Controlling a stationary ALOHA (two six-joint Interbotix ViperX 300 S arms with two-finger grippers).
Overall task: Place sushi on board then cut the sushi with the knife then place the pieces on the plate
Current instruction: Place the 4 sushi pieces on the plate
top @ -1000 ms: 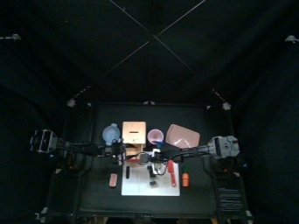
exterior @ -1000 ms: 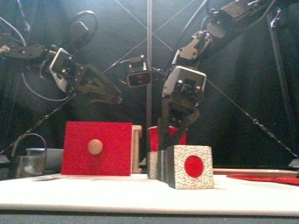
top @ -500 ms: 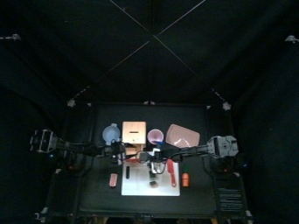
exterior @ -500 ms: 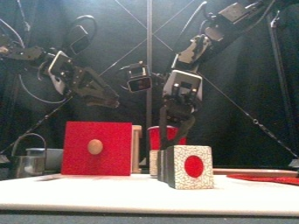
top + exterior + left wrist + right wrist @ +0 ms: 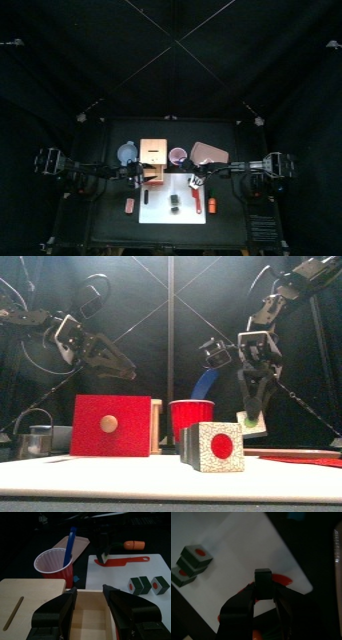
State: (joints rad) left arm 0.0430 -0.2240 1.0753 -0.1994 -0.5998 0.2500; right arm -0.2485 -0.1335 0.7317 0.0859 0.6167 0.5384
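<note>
Right pincer (image 5: 263, 588): clamped tight on one dark green sushi block (image 5: 263, 578). It holds the block off the surface, over the back right part of the white cutting board (image 5: 120, 577). The flat pink tray (image 5: 209, 153) lies just behind it, with nothing on it that the top view shows.

On the board: three dark green sushi blocks with white faces and red centres (image 5: 139, 585), two close together and the third a little apart, near the board's middle. The red toy knife (image 5: 123, 560) lies flat on the board to their right, directly under the raised block.

An orange toy food (image 5: 134, 545) lies at the board's right edge, beyond the knife.

Left pincer (image 5: 90, 598): spread wide and gripping nothing. It hangs over the open top of the pale wooden box with a red drawer front (image 5: 33, 597), left of the board's back edge.

The red cup (image 5: 55, 562) stands beside the box, with the blue toy knife (image 5: 69, 544) leaning upright inside it.
</note>
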